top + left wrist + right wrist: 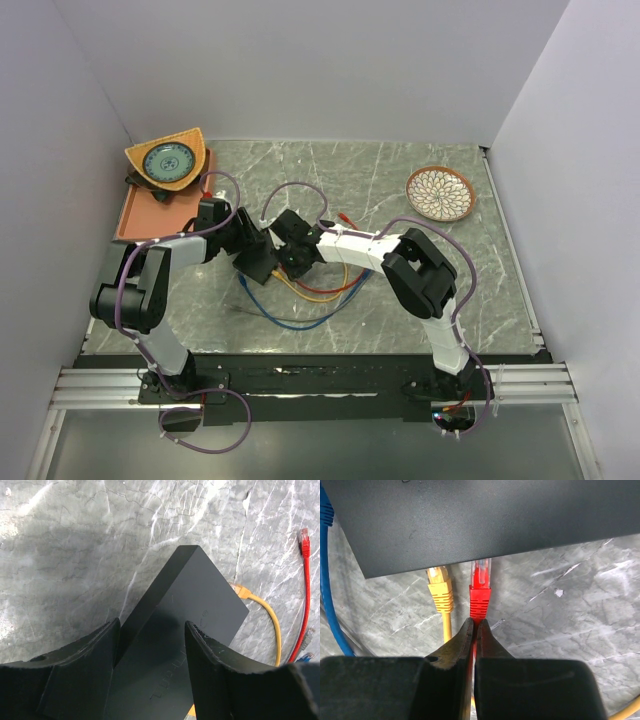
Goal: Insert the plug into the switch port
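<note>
Right wrist: right claw (476, 626) pinched shut on red plug (480, 592) at boot, tip at switch (470, 520) edge beside yellow plug (440, 587), not seated; left claw (152, 630) clamps switch.

You have even, diffuse light from overhead in the top view; the marble table (420, 290) reads sharp, with only soft shadows near its middle. In your left wrist view, pale glare streaks the stone along the top, the black box (195, 595) casts a broad soft shadow to its left, and the left gripper (152, 627) is dim. In your right wrist view the red plug (480, 597) is crisp; the right gripper (476, 625) is dark and blurred.
</note>
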You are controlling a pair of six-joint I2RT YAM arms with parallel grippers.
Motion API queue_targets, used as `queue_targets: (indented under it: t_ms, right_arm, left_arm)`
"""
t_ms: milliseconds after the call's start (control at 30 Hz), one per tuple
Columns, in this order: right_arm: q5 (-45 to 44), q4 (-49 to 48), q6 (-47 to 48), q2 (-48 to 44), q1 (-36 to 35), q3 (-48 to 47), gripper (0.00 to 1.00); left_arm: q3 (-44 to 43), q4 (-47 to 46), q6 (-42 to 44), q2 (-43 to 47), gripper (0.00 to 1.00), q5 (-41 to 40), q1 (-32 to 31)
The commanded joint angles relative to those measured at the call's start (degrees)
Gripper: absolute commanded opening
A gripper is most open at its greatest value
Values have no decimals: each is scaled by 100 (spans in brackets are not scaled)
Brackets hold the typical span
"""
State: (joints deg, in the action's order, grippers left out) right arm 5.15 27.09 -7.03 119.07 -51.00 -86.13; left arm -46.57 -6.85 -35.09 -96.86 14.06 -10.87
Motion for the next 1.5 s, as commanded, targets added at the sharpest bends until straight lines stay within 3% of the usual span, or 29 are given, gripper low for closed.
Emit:
queue_targets:
  t_ms: [0,233,500,933,1167,1467]
  right_arm:
    - [-137,-872,-9,-6,-41,-519,0]
    - [364,-1108,254,170,-41,-493,0]
    - [338,-1259,606,178,-41,-291,0]
    - [399,-1417,1923,-243,-41,245,0]
    - [628,-1338,2214,-419,-41,325,0]
    - [523,-1215,2434,-305,-24,114,0]
  left_arm:
    - [192,316,11,62,59,447,-82]
    - [201,193,72,27,59,711,-90]
    - [280,96,204,35,59,966,-90]
    - [95,175,275,-26,64,747,-90]
    - [-28,272,345,-44,70,554,-99]
    - [95,97,486,-9,69,510,-99]
